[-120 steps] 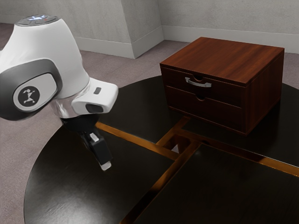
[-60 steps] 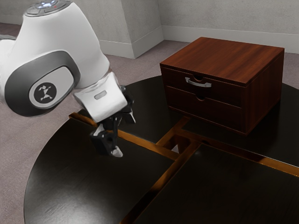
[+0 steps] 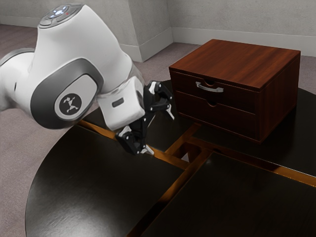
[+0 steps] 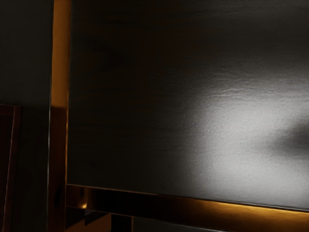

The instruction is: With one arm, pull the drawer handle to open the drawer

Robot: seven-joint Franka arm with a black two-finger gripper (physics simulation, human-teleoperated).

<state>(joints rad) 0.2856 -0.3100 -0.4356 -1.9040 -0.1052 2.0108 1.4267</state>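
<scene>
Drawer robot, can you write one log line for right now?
jaws: open, empty, above table | handle: not yet gripped | top drawer: shut | cabinet: on table

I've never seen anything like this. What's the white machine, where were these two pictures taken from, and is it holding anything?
It's a simulated robot arm with a black pincer, open and holding nothing. One picture comes from a camera beside the arm; the other from a camera on its hand, facing the dark table and its orange strips. A wooden chest of two drawers stands on the table. The upper drawer's metal handle is apart from the pincer; both drawers look shut.
</scene>
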